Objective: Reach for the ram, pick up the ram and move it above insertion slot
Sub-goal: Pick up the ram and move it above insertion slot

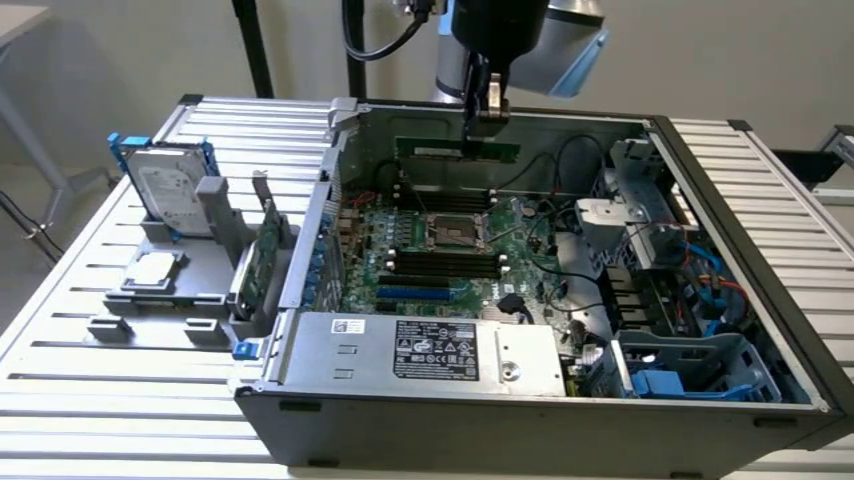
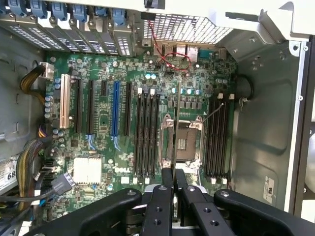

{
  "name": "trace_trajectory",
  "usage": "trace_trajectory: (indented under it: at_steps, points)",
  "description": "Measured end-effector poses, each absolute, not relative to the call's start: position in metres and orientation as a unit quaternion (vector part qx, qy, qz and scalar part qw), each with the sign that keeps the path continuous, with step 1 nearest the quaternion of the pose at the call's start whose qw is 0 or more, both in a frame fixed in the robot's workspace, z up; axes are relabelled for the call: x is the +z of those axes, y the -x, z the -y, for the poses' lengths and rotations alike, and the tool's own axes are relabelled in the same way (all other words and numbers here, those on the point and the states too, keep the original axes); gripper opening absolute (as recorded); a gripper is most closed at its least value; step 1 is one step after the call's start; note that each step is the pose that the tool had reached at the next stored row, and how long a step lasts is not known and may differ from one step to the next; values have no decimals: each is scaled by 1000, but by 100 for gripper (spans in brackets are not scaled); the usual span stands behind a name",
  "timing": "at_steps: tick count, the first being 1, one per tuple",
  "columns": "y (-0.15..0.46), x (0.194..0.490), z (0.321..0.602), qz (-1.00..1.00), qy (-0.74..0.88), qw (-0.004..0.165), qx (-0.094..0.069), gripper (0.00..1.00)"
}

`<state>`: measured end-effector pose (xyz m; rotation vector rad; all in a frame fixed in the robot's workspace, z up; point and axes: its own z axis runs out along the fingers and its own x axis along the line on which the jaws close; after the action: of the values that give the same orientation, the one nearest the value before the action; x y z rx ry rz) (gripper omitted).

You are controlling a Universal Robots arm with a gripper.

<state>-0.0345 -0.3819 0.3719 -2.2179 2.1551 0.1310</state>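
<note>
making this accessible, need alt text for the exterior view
A robot gripper holds the ram, a thin green stick, above the motherboard inside an open computer case. A hard drive stands in a grey holder on the exterior view's left.

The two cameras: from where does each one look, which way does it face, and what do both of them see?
Exterior view: off the arm, above and in front of the open computer case, looking down into it; the arm and its gripper hold the ram above the motherboard.
Wrist view: on the wrist, looking straight down past the gripper at the motherboard; the ram shows edge-on.
Shared: gripper, ram, motherboard, CPU socket.
</note>
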Motion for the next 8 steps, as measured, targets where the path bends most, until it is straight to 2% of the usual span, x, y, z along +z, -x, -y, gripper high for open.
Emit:
trace_trajectory:
  at_steps: [8]
  points:
    - [33,373,382,-696,716,22,43,14]
